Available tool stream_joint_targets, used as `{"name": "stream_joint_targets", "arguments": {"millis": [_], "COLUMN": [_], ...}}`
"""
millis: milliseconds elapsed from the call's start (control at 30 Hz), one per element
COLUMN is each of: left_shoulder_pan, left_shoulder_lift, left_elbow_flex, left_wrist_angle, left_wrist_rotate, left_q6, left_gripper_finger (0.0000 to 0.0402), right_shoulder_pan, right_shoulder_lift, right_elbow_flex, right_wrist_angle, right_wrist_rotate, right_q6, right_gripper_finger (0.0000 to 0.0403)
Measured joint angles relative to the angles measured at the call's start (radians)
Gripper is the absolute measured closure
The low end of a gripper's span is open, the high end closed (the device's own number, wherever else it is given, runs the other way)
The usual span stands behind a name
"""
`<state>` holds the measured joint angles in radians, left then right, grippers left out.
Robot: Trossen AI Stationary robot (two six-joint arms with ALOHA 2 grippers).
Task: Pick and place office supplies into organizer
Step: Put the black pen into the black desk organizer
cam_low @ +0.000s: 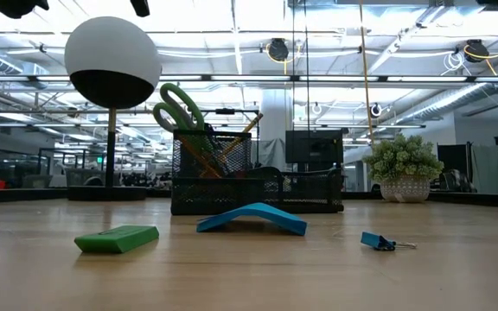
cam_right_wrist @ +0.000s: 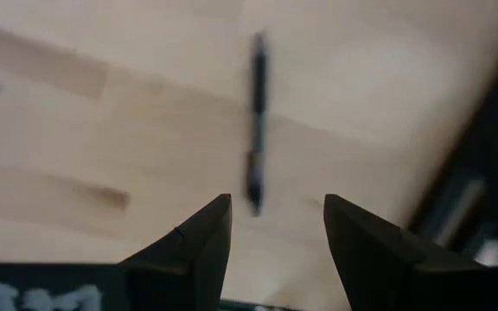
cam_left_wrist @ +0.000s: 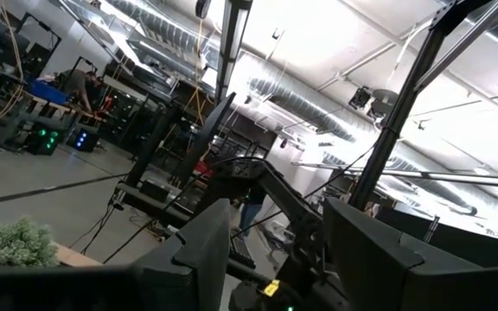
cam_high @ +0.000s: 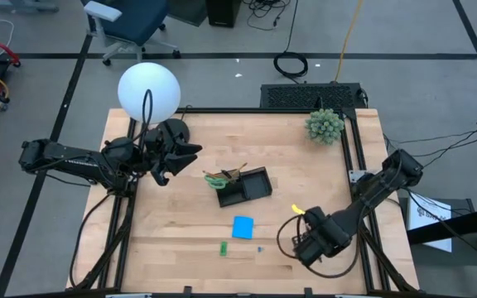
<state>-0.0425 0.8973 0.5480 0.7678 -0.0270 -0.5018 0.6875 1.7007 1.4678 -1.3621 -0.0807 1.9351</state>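
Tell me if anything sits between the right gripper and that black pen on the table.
Nothing visible does. The right gripper hangs open just above the black pen, which lies alone on bare wood of the table in the right wrist view, with no other item between the fingers and the pen.

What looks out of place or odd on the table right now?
The blue note pad lies bowed, its middle arched off the wood instead of flat. A green piece and a small blue binder clip still lie loose in front of the organizer. A black pen lies on the table below the right claw, which is open.
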Motion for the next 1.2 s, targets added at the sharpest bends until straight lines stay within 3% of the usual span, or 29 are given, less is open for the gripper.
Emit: {"name": "stream_joint_targets", "arguments": {"millis": [200,300,833,1067,1200], "left_shoulder_pan": [0.000,0.000,0.000,0.000,0.000], "left_shoulder_lift": [0.000,0.000,0.000,0.000,0.000], "left_elbow_flex": [0.000,0.000,0.000,0.000,0.000], "left_wrist_angle": [-0.002,-0.002,-0.002,-0.002,-0.002], "left_wrist_rotate": [0.000,0.000,0.000,0.000,0.000], "left_q6": [0.000,0.000,0.000,0.000,0.000], "left_gripper_finger": [0.0218,0.0218,0.0218,0.0218,0.0218], "right_shoulder_pan": [0.009,0.008,0.003,-0.003,-0.015], "right_shoulder_lift": [-0.081,-0.097,-0.098,-0.098,-0.098], "right_elbow_flex": [-0.201,-0.267,-0.314,-0.314,-0.327], "right_wrist_angle": [0.326,0.400,0.343,0.348,0.361], "right_wrist_rotate": [0.002,0.003,0.008,0.153,0.181], "right_q6": [-0.024,-0.033,-0.091,-0.142,-0.160], "right_gripper_finger": [0.0230,0.0230,0.0230,0.0231,0.0230]}}
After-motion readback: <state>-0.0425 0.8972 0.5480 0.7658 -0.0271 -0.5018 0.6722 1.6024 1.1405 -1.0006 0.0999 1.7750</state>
